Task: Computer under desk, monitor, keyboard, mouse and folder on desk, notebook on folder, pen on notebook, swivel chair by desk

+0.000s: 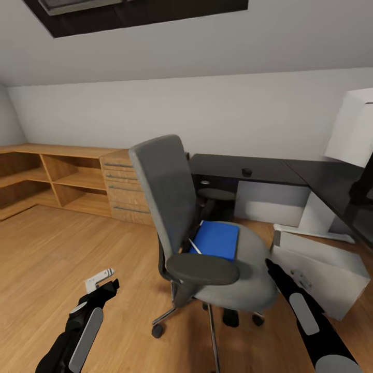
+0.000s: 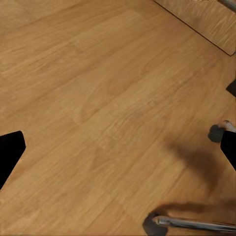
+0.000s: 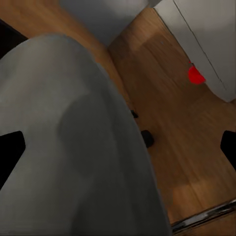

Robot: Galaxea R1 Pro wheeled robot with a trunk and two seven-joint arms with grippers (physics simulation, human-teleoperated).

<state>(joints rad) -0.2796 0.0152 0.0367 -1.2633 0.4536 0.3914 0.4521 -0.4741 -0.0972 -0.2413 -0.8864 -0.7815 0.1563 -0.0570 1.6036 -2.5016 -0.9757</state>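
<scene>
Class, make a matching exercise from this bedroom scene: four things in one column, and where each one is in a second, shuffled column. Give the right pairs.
Things:
1. folder
2. mouse
3. computer
4. swivel chair

Places:
A. on the floor beside the desk
B. on the black desk top
C. on the chair's seat
D. on the wood floor, in front of the desk

Pairs: 1-C, 2-B, 3-A, 4-D

Swivel chair (image 1: 171, 207) matt grey cloth, metal base; desk (image 1: 243, 168) glossy black; floor (image 1: 57, 248) smooth light wood
</scene>
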